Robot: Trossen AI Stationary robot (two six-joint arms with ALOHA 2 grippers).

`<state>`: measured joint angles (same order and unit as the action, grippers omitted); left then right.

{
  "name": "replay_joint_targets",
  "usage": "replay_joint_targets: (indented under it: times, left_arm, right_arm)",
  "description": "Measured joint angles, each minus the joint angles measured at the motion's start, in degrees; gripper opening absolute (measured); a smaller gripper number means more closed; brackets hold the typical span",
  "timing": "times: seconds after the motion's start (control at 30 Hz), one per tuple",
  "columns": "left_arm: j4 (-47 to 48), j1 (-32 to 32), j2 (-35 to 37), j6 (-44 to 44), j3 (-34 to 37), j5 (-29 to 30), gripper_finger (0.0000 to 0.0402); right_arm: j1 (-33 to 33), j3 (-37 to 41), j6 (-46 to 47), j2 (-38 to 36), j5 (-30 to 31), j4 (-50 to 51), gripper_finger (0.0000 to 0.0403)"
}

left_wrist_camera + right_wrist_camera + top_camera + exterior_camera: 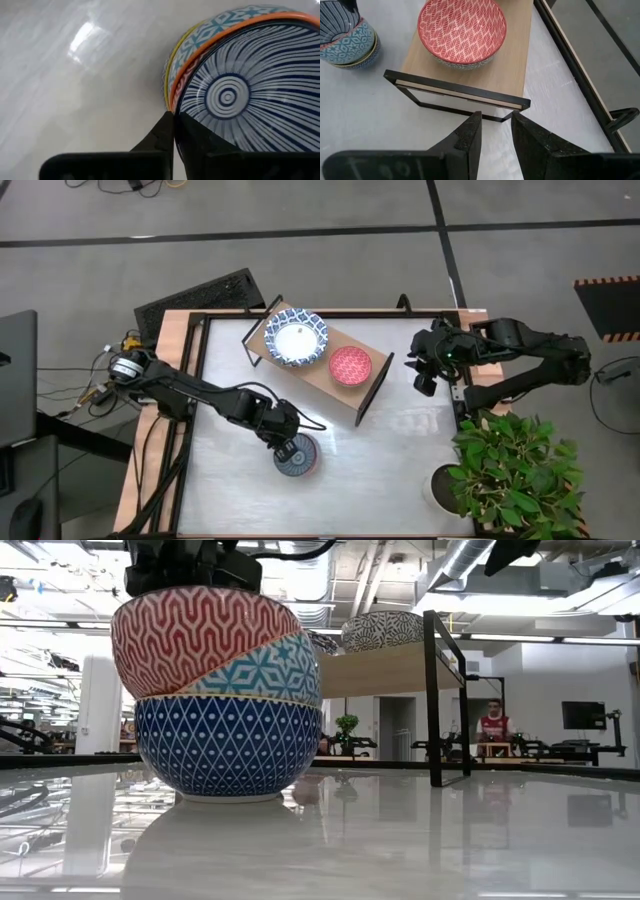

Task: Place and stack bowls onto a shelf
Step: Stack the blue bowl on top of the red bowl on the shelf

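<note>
Now the left gripper [283, 432] pinches the rim of the top bowl [240, 95] (tilted in its stack), at seven o'clock from the shelf [322, 375], presumably to lift; right gripper [495, 131] waits narrowly parted.

Grey floor [330, 205] with dark seams around the table, potted plant [515, 470] at one corner, keyboard [200, 298] at another, exposed ducts [470, 560] overhead, bright open office beyond, seated person [491, 727], dark monitor [583, 715].
</note>
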<state>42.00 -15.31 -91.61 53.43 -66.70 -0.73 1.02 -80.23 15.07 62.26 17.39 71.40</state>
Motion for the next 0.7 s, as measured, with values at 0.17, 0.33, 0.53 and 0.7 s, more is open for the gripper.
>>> replay_joint_targets:
  times: [0.17,0.33,0.53,0.7]
  left_arm:
    - [4.6,1.0,0.1,-0.2,-4.3,-1.7,0.0001]
    - [9.2,2.5,0.2,-2.4,-8.7,-2.0,0.0]
    - [13.0,4.6,0.2,-3.9,-14.0,-2.6,0.0]
    - [16.7,6.9,0.2,-4.4,-20.5,-3.9,0.0]
  right_arm:
    - [0.0,0.0,0.0,0.0,0.0,0.0,0.0131]
    - [0.0,0.0,-0.1,0.0,0.0,0.0,0.0131]
    - [0.0,0.0,-0.5,0.0,0.0,0.0,0.0131]
    - [0.0,0.0,-0.6,0.0,0.0,0.0,0.0131]
